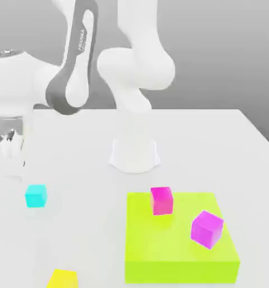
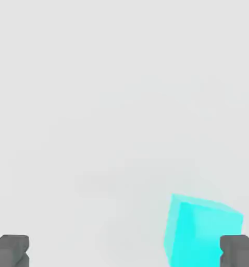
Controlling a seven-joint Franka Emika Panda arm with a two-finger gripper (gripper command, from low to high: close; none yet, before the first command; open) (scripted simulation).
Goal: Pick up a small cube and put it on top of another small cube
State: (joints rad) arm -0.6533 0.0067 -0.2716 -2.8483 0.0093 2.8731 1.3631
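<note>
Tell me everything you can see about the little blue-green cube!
The cube is small, plain and bright turquoise, with smooth flat faces and no markings. It sits flat on the white table, alone, toward the exterior view's left, well apart from the lime platform and the yellow cube. Nothing touches it except the table. In the hand view it lies below the open claw, close beside one dark finger, off-centre rather than between them.

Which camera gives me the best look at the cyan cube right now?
The exterior view. There the cyan cube shows whole, resting on the white table toward that view's left, apart from the lime green block and its two pink cubes. The hand view shows the cyan cube close up but cut off at the picture's edge, beside one finger.
</note>
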